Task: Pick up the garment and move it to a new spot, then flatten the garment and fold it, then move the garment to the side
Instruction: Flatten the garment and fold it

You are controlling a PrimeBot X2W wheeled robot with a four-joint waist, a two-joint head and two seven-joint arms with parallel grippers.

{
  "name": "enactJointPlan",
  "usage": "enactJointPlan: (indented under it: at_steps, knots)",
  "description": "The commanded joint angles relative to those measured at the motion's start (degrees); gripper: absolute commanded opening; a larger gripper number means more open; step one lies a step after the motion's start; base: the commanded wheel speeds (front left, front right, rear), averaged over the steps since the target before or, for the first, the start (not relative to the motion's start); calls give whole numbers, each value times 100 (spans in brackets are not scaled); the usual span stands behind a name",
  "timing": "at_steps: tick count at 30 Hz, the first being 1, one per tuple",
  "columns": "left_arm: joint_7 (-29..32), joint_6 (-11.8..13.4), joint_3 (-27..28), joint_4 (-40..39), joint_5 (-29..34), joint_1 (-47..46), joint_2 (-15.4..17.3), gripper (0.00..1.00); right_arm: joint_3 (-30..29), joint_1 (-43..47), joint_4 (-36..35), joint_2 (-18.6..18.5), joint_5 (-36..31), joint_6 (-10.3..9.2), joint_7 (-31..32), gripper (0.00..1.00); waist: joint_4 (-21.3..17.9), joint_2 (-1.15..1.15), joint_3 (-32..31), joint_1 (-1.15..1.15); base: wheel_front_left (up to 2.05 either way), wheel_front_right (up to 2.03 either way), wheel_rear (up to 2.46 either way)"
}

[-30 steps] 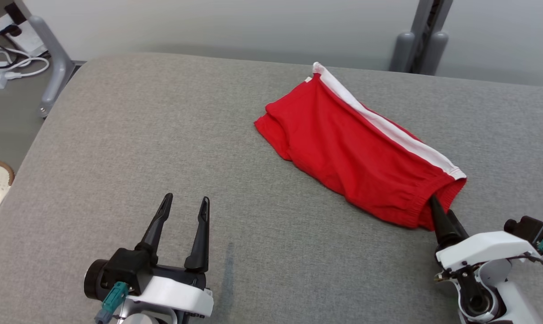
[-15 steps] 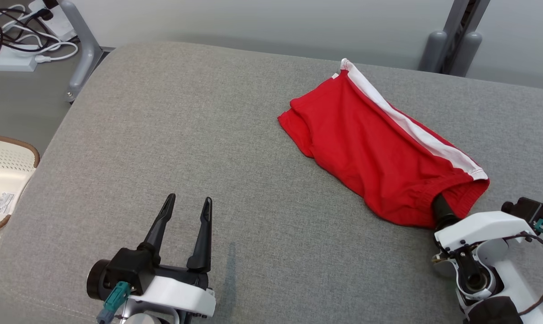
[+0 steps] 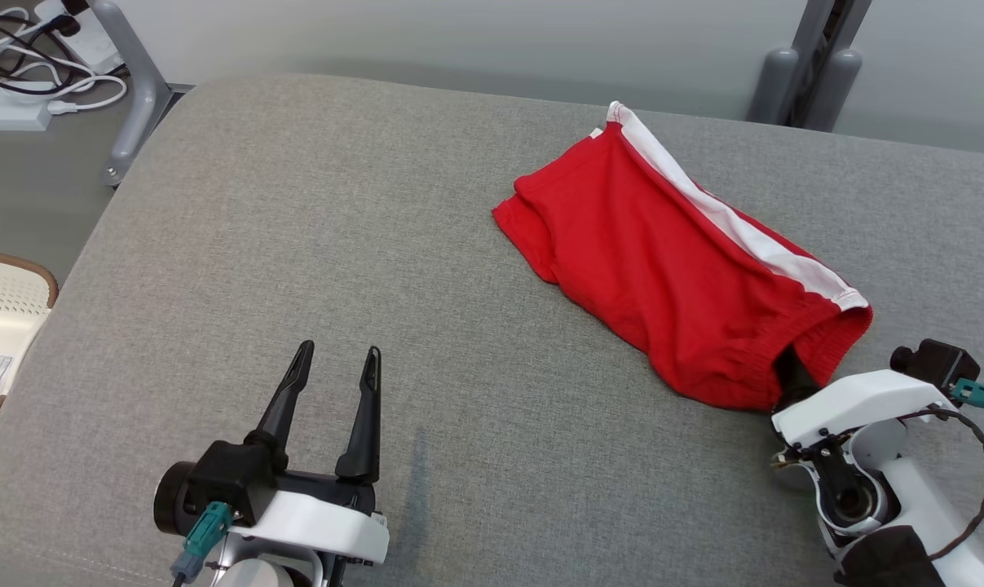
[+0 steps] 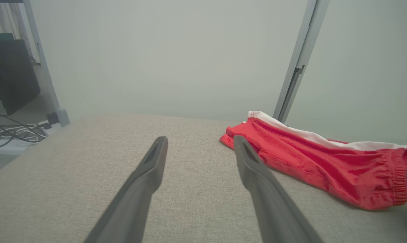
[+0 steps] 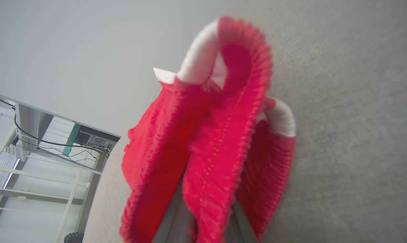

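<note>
Grey cloth covers the counter [image 3: 296,204], which takes up most of the head view. Off its far left edge lie a pale basket [image 3: 2,326] on the floor and a tangle of cables [image 3: 19,73].

At the near left the left pincer [image 3: 337,350] hovers released, fingers spread with nothing between them, pointing out across bare cloth. It is well apart from the work.

Right of centre lies the garment [image 3: 655,269], red with a white stripe [image 3: 736,228] along its far edge. It lies flat but rumpled on the counter. Its long axis runs on a diagonal, from the hem at the far middle down to the elastic waistband [image 3: 752,367] at the near right.

At that near-right end the right pincer [image 3: 795,373] is clenched on the waistband. The right wrist view shows gathered red elastic pinched between the two fingers. The whole length of the garment therefore stretches away from this pincer, ahead and to its left. A lift from here would probably let the hem end trail or hang. The right arm is clearly the nearer one.

Behind the counter at the far right stand grey posts [image 3: 801,73].

Count: one garment, one stripe, two pincers, one basket.
</note>
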Motion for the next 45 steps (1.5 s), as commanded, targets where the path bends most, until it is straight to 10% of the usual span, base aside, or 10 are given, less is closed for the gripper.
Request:
enactJointPlan:
  at_steps: [1,25,45]
  knots:
    - [4,17,38,-11,-5,-54,22,100,23,169,151,-170,-21,-8,-14,0,-32,0,2,0,0,0,0]
    - [4,-40,-231,3,-123,-323,21,100,1456,-1535,851,-3019,-1339,-4,951,0,369,0,541,0,0,0,0]
    - [4,32,-596,1,-71,-326,22,100,1875,-2509,1008,-2449,-530,-3,1179,0,530,0,282,0,0,0,0]
